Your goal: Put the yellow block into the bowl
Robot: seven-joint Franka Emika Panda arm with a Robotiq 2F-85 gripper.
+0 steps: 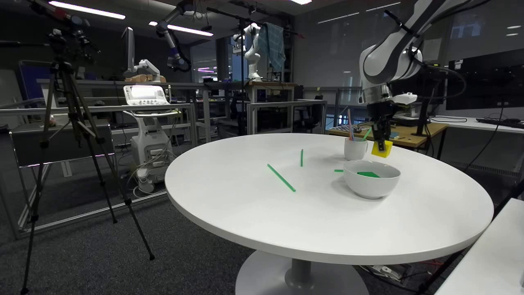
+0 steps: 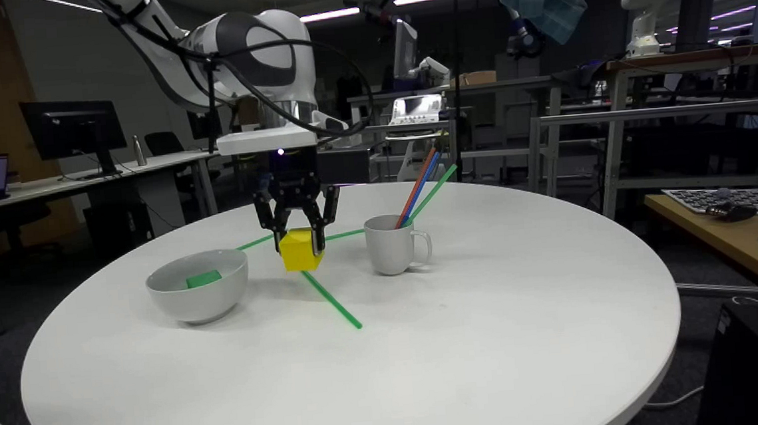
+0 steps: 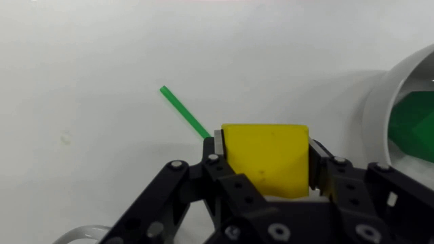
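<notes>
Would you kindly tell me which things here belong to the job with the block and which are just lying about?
For the job:
yellow block
gripper, holding it
white bowl

Just lying about:
green piece in the bowl
white mug with coloured sticks
green sticks on the table

The table (image 2: 482,358) is round and white. On it the bowl (image 2: 202,306) and the cup (image 2: 388,246), both white, stand upright, apart from each other. Three thin green sticks (image 1: 281,177) lie there also, flat and separate; in an exterior view the bowl hides a part of one.
</notes>
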